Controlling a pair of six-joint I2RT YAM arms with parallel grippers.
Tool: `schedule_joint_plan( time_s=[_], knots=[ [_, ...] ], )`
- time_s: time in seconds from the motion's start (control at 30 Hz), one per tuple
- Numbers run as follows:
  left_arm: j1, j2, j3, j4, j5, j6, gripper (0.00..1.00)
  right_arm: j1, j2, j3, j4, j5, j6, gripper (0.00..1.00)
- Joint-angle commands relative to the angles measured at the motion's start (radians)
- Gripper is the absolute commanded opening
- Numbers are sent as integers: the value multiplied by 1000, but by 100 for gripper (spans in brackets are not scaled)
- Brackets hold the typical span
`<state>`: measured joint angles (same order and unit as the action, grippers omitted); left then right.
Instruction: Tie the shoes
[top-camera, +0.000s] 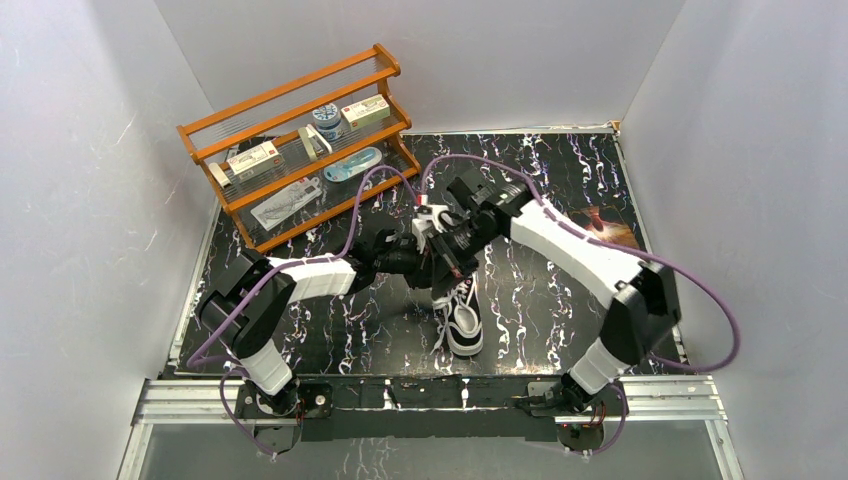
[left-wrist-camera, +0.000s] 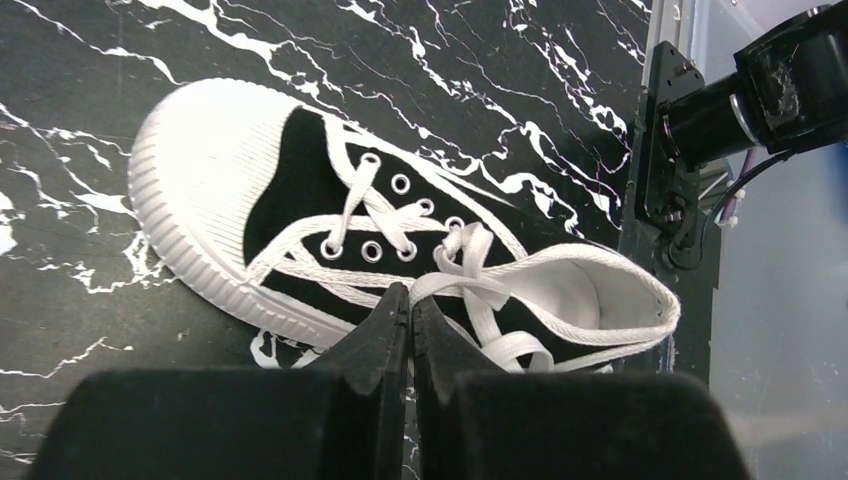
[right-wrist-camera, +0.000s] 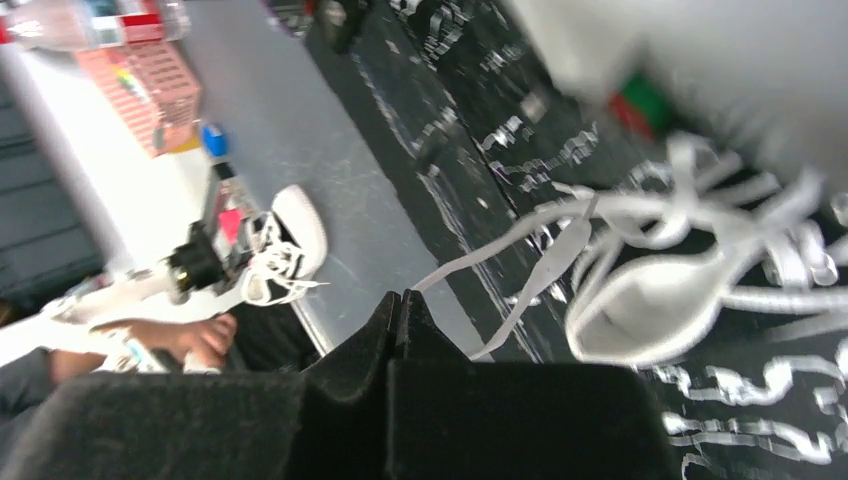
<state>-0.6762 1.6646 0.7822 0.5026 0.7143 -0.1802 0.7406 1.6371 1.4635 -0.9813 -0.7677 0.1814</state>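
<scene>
The shoe (top-camera: 463, 322), a small black canvas sneaker with a white toe cap and sole, lies on the dark marbled table (top-camera: 560, 300), heel towards the near edge. Both arms meet just above its toe end. My left gripper (left-wrist-camera: 411, 300) is shut on a white lace (left-wrist-camera: 470, 290) that leaves its tips and runs to the crossing over the tongue. My right gripper (right-wrist-camera: 400, 298) is shut too, and a lace (right-wrist-camera: 450, 271) stretches from its tips towards the blurred shoe opening (right-wrist-camera: 650, 300). From above, the left gripper (top-camera: 432, 272) and right gripper (top-camera: 458, 262) sit close together.
An orange wooden rack (top-camera: 300, 140) with boxes and tins stands at the back left. A brown object (top-camera: 605, 222) lies at the table's right. An aluminium rail (top-camera: 430, 395) runs along the near edge. Past the table edge, the right wrist view shows another white shoe (right-wrist-camera: 290, 235).
</scene>
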Motion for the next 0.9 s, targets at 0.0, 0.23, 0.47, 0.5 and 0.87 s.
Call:
schedule_joint_plan(
  time_s=[0.0,0.23,0.47,0.5,0.87],
  knots=[
    [-3,-23,36,8,11,36,0,-1,-185,-95,-177,259,77,0],
    [-3,-42,39,-8,29,22,0,-3,-249,-136,-279,721,208,0],
    [-3,-77,27,-59,37,28,0,-27,-109,-190,-150,995,164,0],
    [-3,-77,23,-50,41,16,0,-32,-102,-211,-103,1022,153,0],
    [-3,-98,-15,16,40,-63,0,-208,-139,-353,265,517,-271,43]
  ],
)
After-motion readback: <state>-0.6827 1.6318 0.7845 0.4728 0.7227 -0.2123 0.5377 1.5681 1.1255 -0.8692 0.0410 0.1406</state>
